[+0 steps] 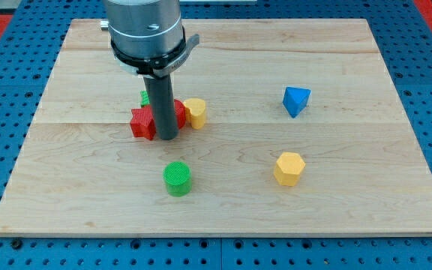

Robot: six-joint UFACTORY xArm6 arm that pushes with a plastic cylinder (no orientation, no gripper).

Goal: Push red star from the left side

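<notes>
seven blocks on the wooden board (351,187), and my tip (166,138) is down right in the cluster at the view's centre-left. no claw here to open or clench, just a bare rod. red star (142,122) sits touching my rod on the view's left, partly hidden behind it, with a yellow block (196,112) just beside on the right and a green block (145,97) peeking behind. trouble is, i look to be on the star's right flank. judging by that, i need to swing round to its left before shoving rightward.
</notes>
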